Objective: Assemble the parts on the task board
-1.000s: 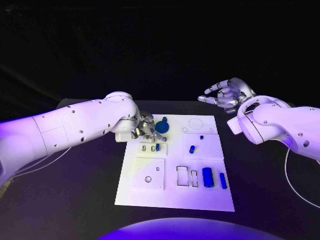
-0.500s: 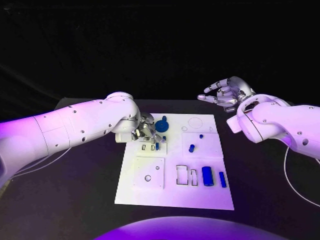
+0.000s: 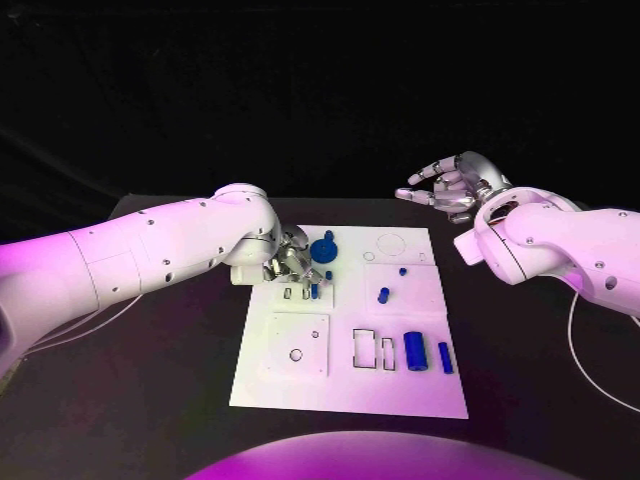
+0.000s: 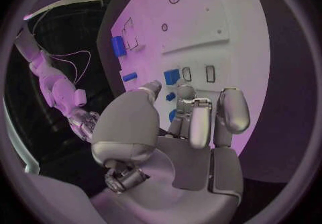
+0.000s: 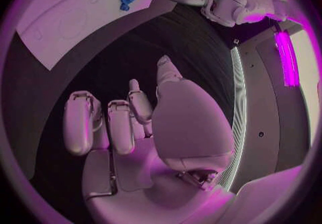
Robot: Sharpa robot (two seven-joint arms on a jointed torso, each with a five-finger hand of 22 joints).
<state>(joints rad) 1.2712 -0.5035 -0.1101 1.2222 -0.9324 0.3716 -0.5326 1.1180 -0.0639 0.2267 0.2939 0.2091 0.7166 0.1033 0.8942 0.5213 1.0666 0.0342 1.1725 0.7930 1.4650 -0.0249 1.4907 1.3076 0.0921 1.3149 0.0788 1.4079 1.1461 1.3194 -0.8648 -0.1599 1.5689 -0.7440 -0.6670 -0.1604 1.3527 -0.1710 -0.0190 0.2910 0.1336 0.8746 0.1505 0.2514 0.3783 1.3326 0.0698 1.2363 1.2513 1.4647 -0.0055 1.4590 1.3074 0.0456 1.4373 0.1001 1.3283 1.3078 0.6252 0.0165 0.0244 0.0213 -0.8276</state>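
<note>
Blue parts [image 3: 415, 354] on task board [image 3: 352, 390]

I see the white task board [image 3: 352, 385] lying flat on the table, blue parts [image 3: 415, 353] scattered in its recesses.

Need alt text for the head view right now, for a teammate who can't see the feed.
The left robot hand reaches over the far-left part of the white task board, fingers down among small blue parts. The right robot hand hovers off the board's far-right corner, fingers apart, holding nothing.
</note>
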